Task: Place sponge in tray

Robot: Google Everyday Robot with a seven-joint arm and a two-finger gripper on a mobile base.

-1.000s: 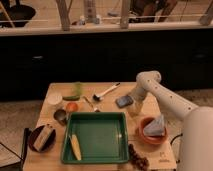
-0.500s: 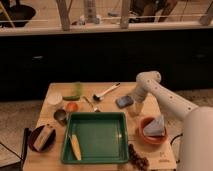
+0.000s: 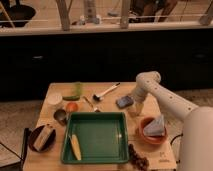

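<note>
The sponge (image 3: 124, 102), a small blue-grey pad, is on the wooden table (image 3: 112, 97) behind the tray's far right corner. The tray (image 3: 100, 134) is large and deep green and sits at the middle front of the table, with a yellow corn cob (image 3: 75, 146) lying in its left side. My gripper (image 3: 134, 108) points down at the end of the white arm (image 3: 150, 82), right beside the sponge on its right. I cannot tell whether it touches the sponge.
An orange bowl (image 3: 148, 136) with a pale blue peaked cloth (image 3: 155, 125) stands right of the tray. A dark plate (image 3: 36, 142) with a tan block is at front left. A white cup (image 3: 54, 98), a metal cup (image 3: 61, 116), a brush (image 3: 106, 92) and dark grapes (image 3: 137, 157) lie around.
</note>
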